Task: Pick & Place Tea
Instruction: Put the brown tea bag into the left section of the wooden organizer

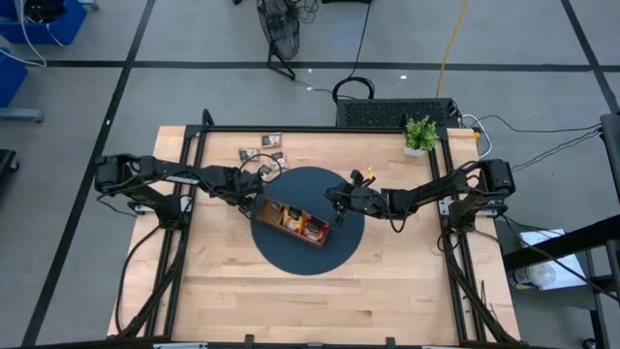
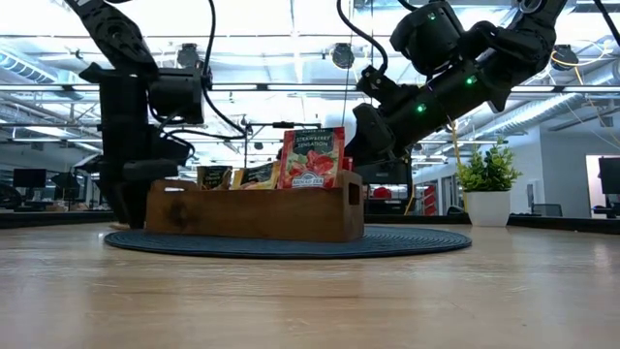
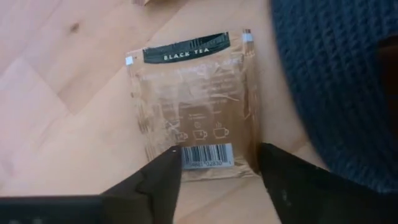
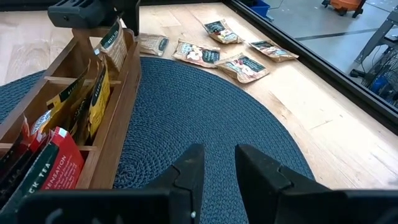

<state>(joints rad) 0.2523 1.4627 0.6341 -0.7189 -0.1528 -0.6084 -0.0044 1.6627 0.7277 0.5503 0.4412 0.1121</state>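
A see-through brown tea sachet marked BLACK TEA [image 3: 193, 106] lies flat on the wooden table, right beside the edge of the dark round mat [image 3: 336, 74]. My left gripper [image 3: 217, 163] points down over the sachet's barcode end, open, one finger at each side. It stands by the far left end of the wooden tray [image 1: 291, 223]. The tray rests on the mat [image 1: 308, 254] and holds upright sachets, among them a red one [image 2: 312, 157]. Over the mat by the tray's right end, my right gripper [image 4: 214, 155] hovers narrowly open with nothing between its fingers. My left gripper comes at the sachet's barcode end [image 3: 202, 155] from above, and one finger [image 3: 165, 177] overlaps a corner of it. Whether the fingertips touch the sachet, I cannot tell.
Several more sachets [image 4: 245, 65] lie loose on the table beyond the mat's far edge [image 1: 263, 145]. A small green potted plant [image 1: 420, 134] stands at the far right corner. Black frame rails [image 1: 194, 145] run along the table's sides.
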